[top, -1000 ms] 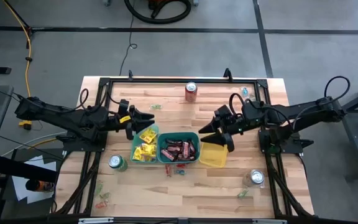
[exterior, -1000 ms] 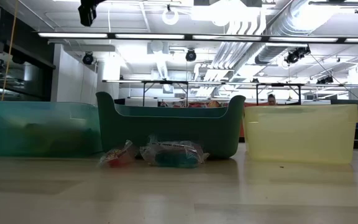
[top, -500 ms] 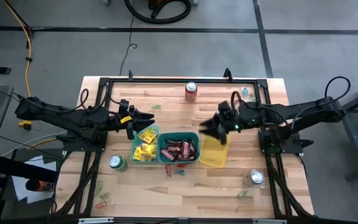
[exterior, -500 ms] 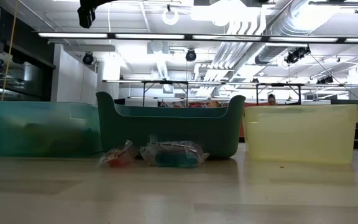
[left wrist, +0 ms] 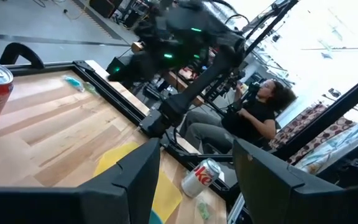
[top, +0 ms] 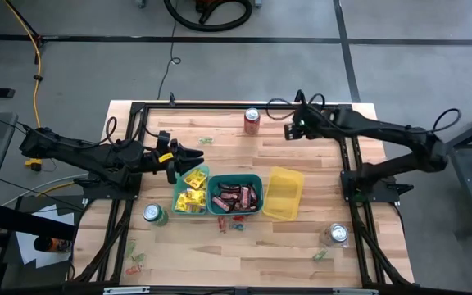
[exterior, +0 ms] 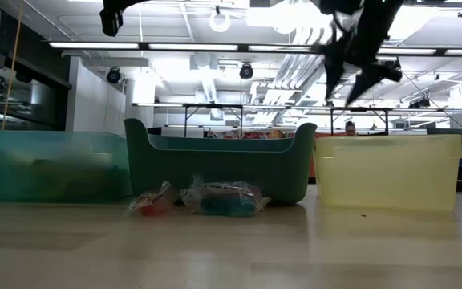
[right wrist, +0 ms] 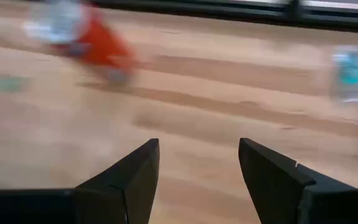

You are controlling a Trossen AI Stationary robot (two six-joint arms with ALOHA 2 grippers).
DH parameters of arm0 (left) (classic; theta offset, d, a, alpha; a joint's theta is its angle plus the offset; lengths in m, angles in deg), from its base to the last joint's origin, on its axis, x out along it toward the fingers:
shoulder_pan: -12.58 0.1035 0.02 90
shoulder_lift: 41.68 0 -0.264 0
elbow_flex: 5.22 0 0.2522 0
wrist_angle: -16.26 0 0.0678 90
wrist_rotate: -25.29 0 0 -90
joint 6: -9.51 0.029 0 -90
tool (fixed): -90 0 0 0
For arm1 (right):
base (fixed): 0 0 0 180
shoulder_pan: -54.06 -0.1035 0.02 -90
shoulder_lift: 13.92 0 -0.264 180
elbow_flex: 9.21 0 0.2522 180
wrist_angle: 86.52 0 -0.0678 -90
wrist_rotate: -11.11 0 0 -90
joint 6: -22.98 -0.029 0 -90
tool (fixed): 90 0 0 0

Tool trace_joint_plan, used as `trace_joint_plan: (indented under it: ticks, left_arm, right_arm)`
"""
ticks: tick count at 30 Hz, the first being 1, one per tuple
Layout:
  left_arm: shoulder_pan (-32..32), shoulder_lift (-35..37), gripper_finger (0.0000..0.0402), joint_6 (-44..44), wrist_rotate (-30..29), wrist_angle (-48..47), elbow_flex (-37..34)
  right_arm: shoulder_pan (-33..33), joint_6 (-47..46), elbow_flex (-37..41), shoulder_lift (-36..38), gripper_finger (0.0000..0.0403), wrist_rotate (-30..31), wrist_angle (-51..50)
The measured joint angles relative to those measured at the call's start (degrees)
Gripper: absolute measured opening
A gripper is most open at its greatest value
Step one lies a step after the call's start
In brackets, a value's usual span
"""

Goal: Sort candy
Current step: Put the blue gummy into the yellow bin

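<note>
Pale wooden slatted table [top: 244,254], three bins mid-table; yellow packets [top: 190,190] and brown-red bars [top: 234,197] were binned, clear-wrapped sweets [top: 323,120] loose at the far edge. Right gripper [top: 290,129] hovered near them, jaws apart, empty; left gripper [top: 197,153] likewise over the yellow packets. Best to descend straight onto one sweet.

You have three bins at table centre: a light teal one [top: 190,190] at 9 o'clock, a dark teal one [top: 236,195] in the middle, a yellow one [top: 283,193] at 3 o'clock. Three cans: red [top: 252,120] at 12 o'clock, green [top: 155,215] at 8, silver [top: 338,234] at 4. Two arms. Loose candy is scattered, too small to count.
</note>
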Motion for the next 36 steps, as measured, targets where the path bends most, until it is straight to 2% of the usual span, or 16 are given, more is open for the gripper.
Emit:
trace_joint_plan:
  ticks: [6, 12, 16, 22, 30, 36]
  left_arm:
    - [0.0, 0.0, 0.0191, 1.4, 2.0, 0.0, 0.0]
    - [0.5, 0.0, 0.0191, 1.5, 1.9, -0.1, 0.0]
    - [1.8, 0.0, 0.0191, 0.3, 1.1, -0.1, 0.0]
    - [3.8, 0.0, 0.0191, -2.0, -1.5, -0.1, 0.0]
    - [6.6, 0.0, 0.0191, -1.6, -2.1, -0.2, 0.0]
    - [7.5, 0.0, 0.0191, -1.5, -0.4, -0.2, 0.0]
  right_arm:
    - [13.0, 6.7, 0.0, -7.5, 0.0216, -1.2, -6.0]
    - [24.3, 19.2, 0.0, -15.5, 0.0216, -1.4, -1.9]
    - [29.6, 27.0, -0.9, -21.4, 0.0216, -1.6, -1.6]
    - [33.6, 32.9, -2.7, -28.8, 0.0216, 2.0, -0.9]
    - [35.8, 31.3, -5.1, -34.5, 0.0207, 3.0, 2.5]
    - [36.2, 29.7, -7.4, -37.8, 0.0173, 2.1, 0.3]
